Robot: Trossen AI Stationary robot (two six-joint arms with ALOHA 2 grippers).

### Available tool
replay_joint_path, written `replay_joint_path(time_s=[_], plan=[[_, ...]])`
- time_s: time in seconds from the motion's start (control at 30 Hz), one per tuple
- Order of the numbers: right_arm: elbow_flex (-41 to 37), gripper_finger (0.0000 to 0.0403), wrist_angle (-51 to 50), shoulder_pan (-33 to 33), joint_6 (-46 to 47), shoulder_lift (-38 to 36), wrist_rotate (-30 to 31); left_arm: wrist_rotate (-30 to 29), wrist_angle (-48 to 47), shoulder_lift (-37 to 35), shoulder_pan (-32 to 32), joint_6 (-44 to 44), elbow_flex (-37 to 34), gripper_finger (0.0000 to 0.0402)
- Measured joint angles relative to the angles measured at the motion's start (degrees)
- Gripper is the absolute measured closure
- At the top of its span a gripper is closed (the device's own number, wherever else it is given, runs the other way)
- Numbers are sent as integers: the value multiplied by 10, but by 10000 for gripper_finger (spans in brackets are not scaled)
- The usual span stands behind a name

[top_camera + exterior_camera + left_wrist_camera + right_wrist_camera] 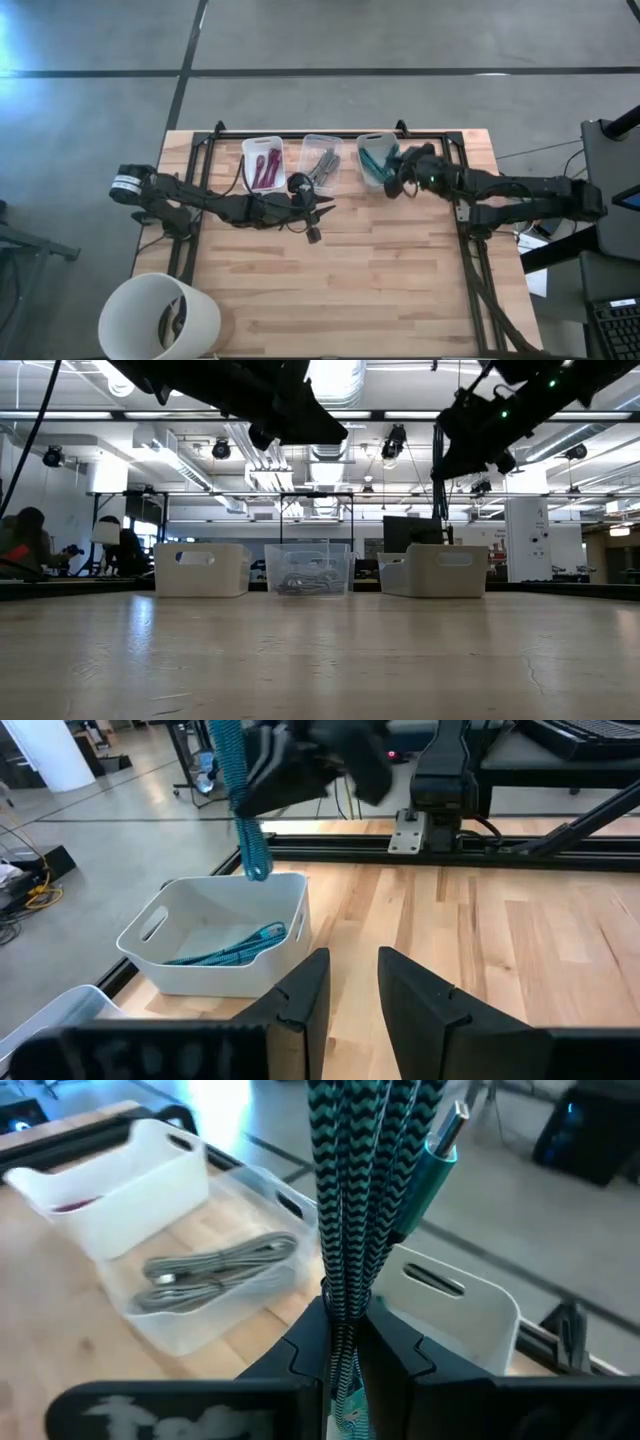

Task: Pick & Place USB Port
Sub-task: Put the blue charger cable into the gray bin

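Left gripper [318, 222] nearest, fingers slightly apart, empty, over bare table [350, 290]. Right gripper [345, 1342] clamped on teal braided cable [345, 1200], long axis hanging vertical, directly above the right-hand white bin [372, 160]; right arm is clearly closer

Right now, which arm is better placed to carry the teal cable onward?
The right arm: right gripper is shut on the teal braided USB cable, above the white bin. Left gripper is open and holds nothing.
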Motion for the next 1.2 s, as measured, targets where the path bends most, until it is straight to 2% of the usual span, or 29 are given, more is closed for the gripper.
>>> replay_joint_path(time_s=[0.23,0.37,0.53,0.87,1.2], plan=[[0,367,2,-148,-22,49,-152,-1,0,0,2,0,0,305],[8,367,-7,-193,-35,104,-211,-1,1,0,3,0,0,305],[79,367,-80,-210,-54,185,-208,-1,1,0,4,0,0,305],[269,367,-330,-225,-37,346,-206,-12,0,0,7,-4,0,305],[358,367,-391,-224,-49,455,-206,-12,-6,0,7,-22,0,305]])
